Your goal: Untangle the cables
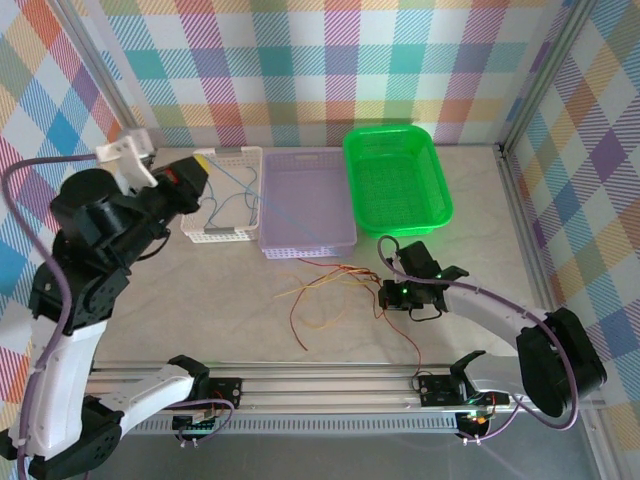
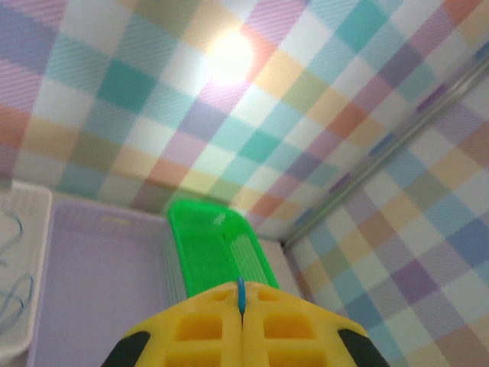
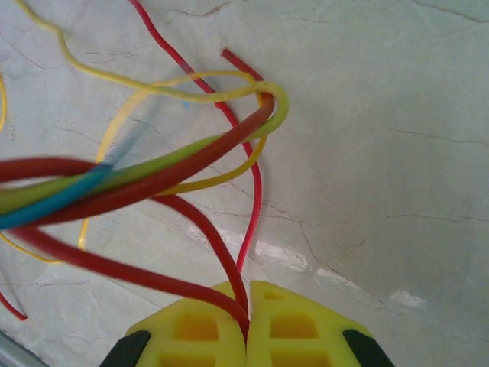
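A loose tangle of red and yellow cables lies on the table in front of the purple tray. My right gripper sits low at the tangle's right end, shut on a red cable. In the right wrist view the gripper pinches that red cable, and a bundle of red, green and blue strands crosses a yellow cable. My left gripper is raised over the white basket. It is shut on a thin blue cable, which stretches taut over the purple tray towards the tangle.
A white basket at the back left holds loose blue wire. A purple tray sits beside it and a green basket to its right. Plaid walls enclose the table. An aluminium rail runs along the near edge.
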